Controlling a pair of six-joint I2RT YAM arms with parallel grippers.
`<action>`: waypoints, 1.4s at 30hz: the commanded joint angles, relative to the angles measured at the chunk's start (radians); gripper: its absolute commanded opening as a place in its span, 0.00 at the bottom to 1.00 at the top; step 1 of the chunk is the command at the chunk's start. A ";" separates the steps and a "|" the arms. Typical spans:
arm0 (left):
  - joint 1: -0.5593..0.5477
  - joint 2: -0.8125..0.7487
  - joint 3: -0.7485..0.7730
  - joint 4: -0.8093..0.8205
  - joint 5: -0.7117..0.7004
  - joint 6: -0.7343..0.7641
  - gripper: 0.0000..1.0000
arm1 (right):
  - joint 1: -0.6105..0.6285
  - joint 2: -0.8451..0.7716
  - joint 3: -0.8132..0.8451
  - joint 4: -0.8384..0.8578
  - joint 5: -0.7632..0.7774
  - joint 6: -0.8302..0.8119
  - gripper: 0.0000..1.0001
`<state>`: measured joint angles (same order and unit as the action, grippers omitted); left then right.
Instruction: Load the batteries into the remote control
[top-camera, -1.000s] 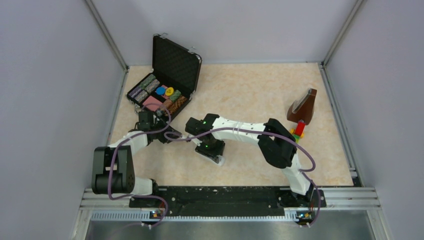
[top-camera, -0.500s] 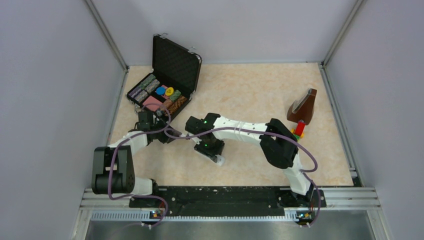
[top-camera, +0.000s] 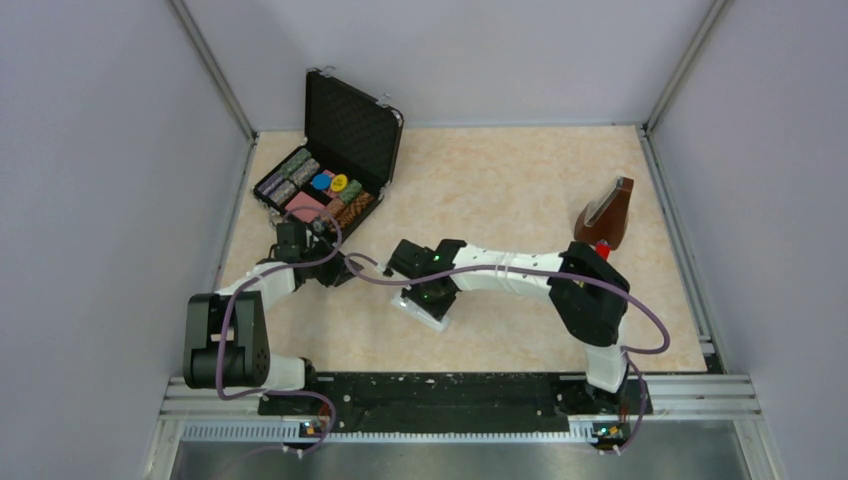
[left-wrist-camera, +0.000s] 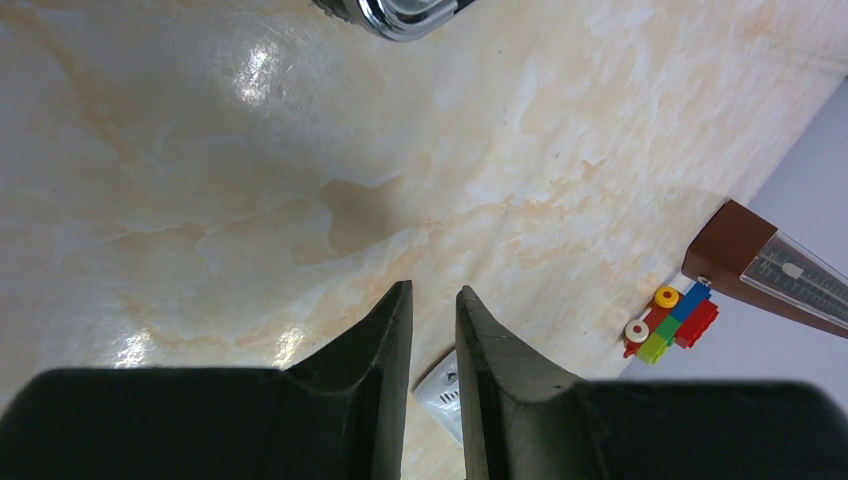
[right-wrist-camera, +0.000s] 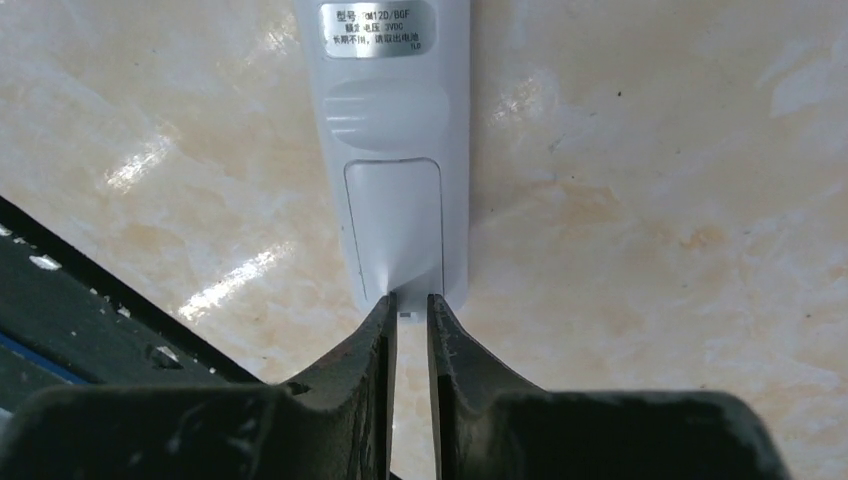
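The white remote control (right-wrist-camera: 395, 150) lies back side up on the table, with its label at the far end and its flat cover panel (right-wrist-camera: 393, 225) sitting in place. My right gripper (right-wrist-camera: 410, 302) has its jaws nearly together, tips touching the remote's near end, with nothing between them. In the top view the right gripper (top-camera: 428, 296) is over the remote (top-camera: 425, 313). My left gripper (top-camera: 340, 272) is shut and empty, left of the remote; in its wrist view the gripper (left-wrist-camera: 432, 292) hovers over bare table with a corner of the remote (left-wrist-camera: 448, 392) behind it. No batteries show.
An open black case of poker chips (top-camera: 330, 160) stands at the back left. A brown metronome (top-camera: 607, 215) stands at the right, with a multicoloured toy block train (left-wrist-camera: 672, 320) beside it, mostly hidden under my right arm in the top view.
My right arm has swung to the right, its elbow now covering the toy train, and its gripper has shifted slightly right over the remote. The left arm has not moved.
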<state>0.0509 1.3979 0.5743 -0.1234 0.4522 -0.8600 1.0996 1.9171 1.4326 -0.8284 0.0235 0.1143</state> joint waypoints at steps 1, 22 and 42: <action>0.004 -0.020 0.012 0.023 0.005 0.024 0.27 | 0.017 -0.063 -0.049 0.128 0.030 0.028 0.15; 0.006 -0.009 0.021 0.027 0.014 0.020 0.27 | 0.031 -0.074 -0.264 0.342 0.105 -0.027 0.08; -0.001 -0.086 0.039 -0.041 0.108 0.060 0.34 | 0.023 -0.205 -0.300 0.489 0.168 0.206 0.20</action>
<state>0.0509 1.3590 0.5747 -0.1444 0.5163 -0.8391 1.1248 1.7603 1.0977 -0.2863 0.1524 0.2047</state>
